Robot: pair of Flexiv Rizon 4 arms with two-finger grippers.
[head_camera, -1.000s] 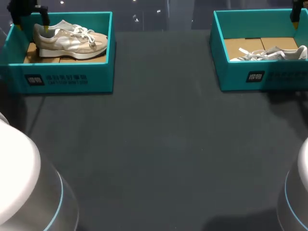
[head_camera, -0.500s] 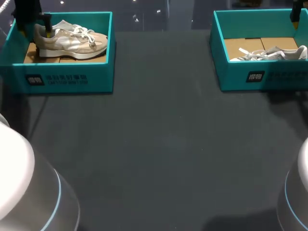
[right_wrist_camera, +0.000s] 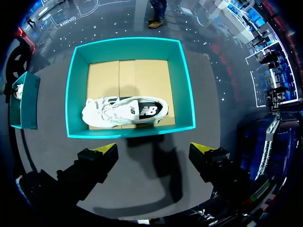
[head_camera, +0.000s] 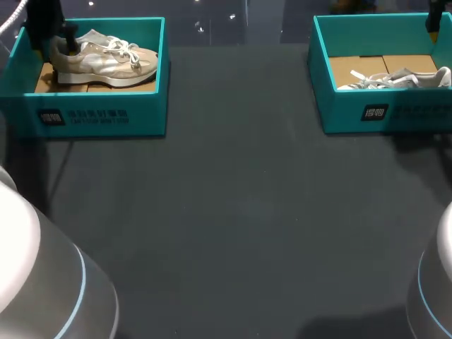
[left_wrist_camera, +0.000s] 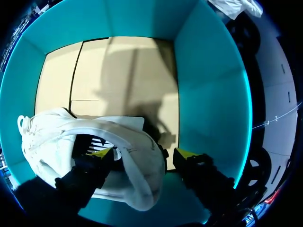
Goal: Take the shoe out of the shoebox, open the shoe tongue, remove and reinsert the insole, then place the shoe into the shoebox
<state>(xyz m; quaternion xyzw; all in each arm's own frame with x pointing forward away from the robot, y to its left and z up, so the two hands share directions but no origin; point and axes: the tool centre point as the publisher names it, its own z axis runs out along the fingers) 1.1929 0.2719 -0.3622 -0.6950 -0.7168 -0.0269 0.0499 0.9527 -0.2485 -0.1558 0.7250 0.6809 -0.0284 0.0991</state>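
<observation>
Inside the teal shoebox (left_wrist_camera: 208, 94), left hand (left_wrist_camera: 142, 153) straddles the shoe (left_wrist_camera: 142, 179) heel unclenched; right hand (right_wrist_camera: 154, 149) hangs released.

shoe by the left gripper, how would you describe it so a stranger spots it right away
On the dark table stand two teal boxes; look in the left box. The shoe there stands upright on its sole, beige and white, heel between the open fingers of the left gripper; the other shoe also stands upright in the right box.
</observation>
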